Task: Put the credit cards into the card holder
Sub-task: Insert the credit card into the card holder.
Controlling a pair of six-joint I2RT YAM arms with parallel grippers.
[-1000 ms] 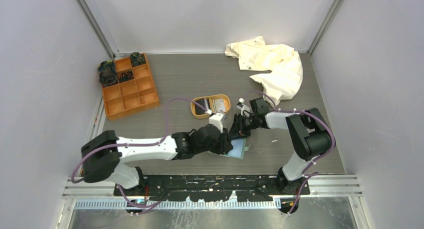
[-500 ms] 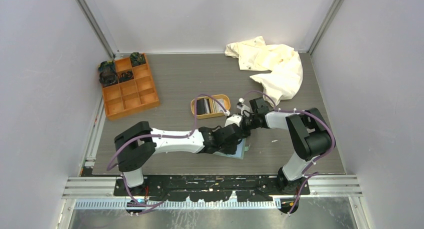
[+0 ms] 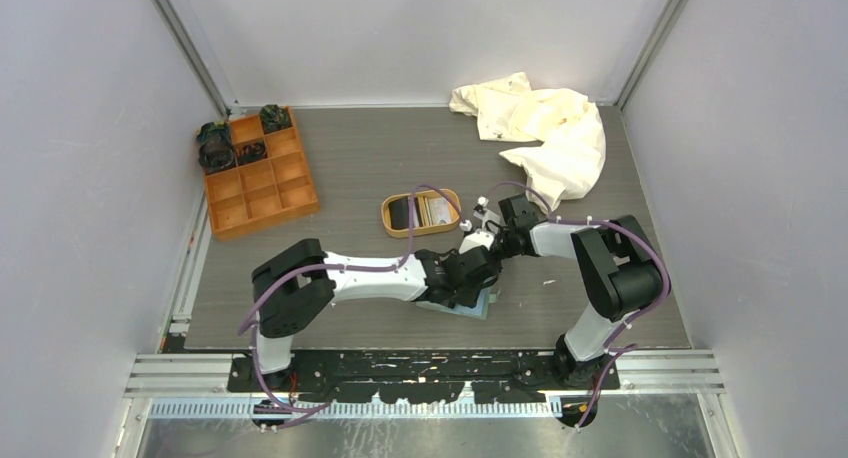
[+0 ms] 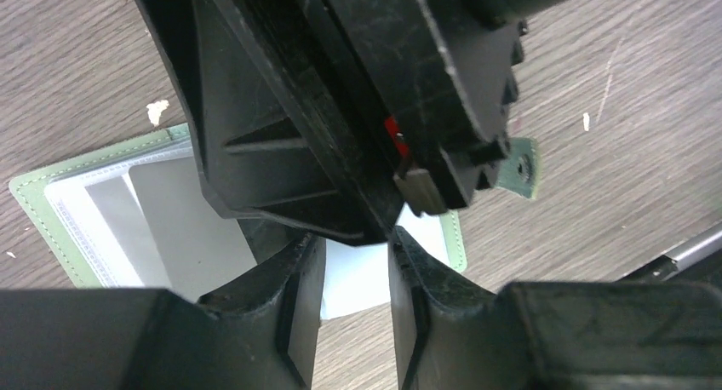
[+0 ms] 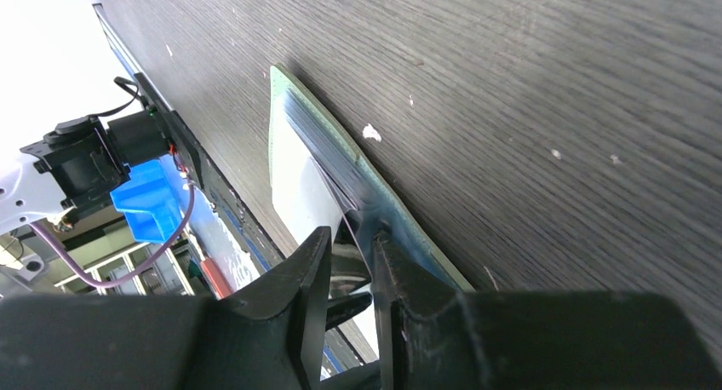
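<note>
The sage-green card holder [image 3: 486, 306] lies open on the table near the front edge, its clear slots [image 4: 94, 207] facing up and its snap tab [image 4: 522, 162] sticking out to one side. My right gripper [image 3: 489, 245] [image 5: 351, 237] comes down on it, jaws narrowly apart, with a thin clear slot edge of the holder [image 5: 285, 109] running between them. My left gripper [image 3: 477, 269] [image 4: 353, 241] hovers close against it, open with nothing between the fingers. Below that gap a white card [image 4: 362, 283] pokes out of the holder's edge. More credit cards [image 3: 427, 210] lie in the tan tray [image 3: 388, 218].
An orange compartment box [image 3: 258, 173] with dark items in its back cells stands at the far left. A cream cloth [image 3: 545, 128] is heaped at the back right. The table's front rail [image 3: 430, 363] runs just in front of the card holder.
My left arm has lowered its gripper beside the right gripper over the card holder. The right arm has stayed put.
</note>
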